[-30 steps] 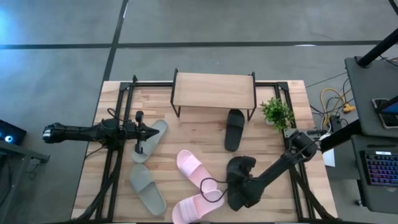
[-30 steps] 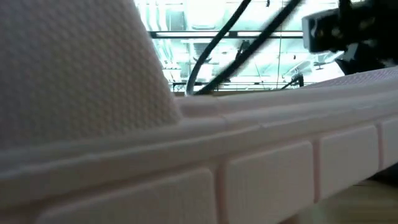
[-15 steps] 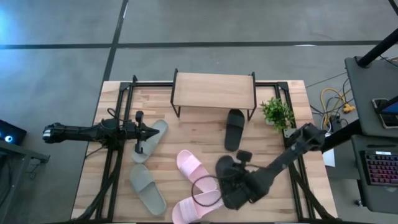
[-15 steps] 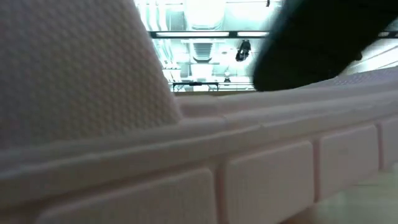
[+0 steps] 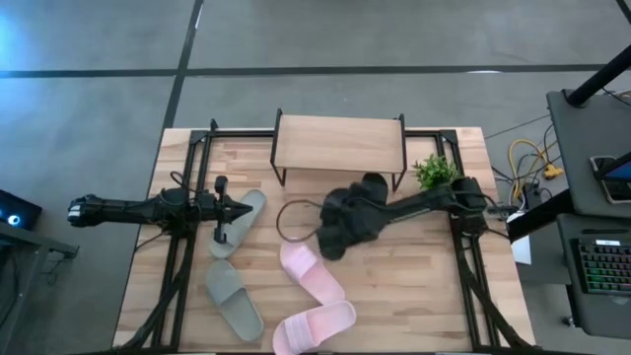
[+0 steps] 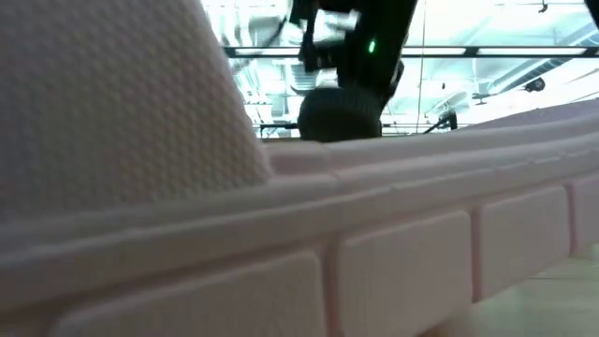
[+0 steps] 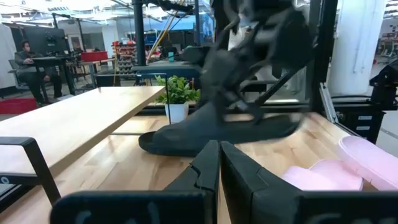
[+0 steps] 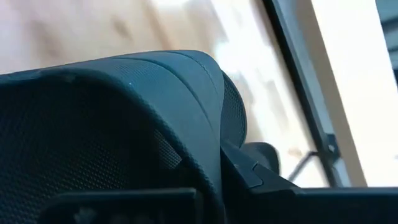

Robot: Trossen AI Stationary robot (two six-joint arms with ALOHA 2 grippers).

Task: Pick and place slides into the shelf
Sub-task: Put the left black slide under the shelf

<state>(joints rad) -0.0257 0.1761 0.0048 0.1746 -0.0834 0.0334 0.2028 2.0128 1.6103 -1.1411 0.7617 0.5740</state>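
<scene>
Black slide [image 5: 340, 229] hanging clamped in the right gripper [image 5: 347, 215], just short of the shelf [image 5: 338, 144]. Risk: its toe clipping the second black slide [image 5: 373, 200] just beyond, or the plank edge.

Grey concrete floor [image 5: 325, 39]; desk w/ keyboard [image 5: 601, 264]; bright ceiling lights [image 6: 309, 19].

1. The shelf [image 5: 338, 144] top is bare.
2. The right gripper [image 5: 340, 222] with its black slide [image 5: 333, 237] crowds the shelf front.
3. A potted plant [image 5: 437, 176] stands beside the shelf's right end.
</scene>
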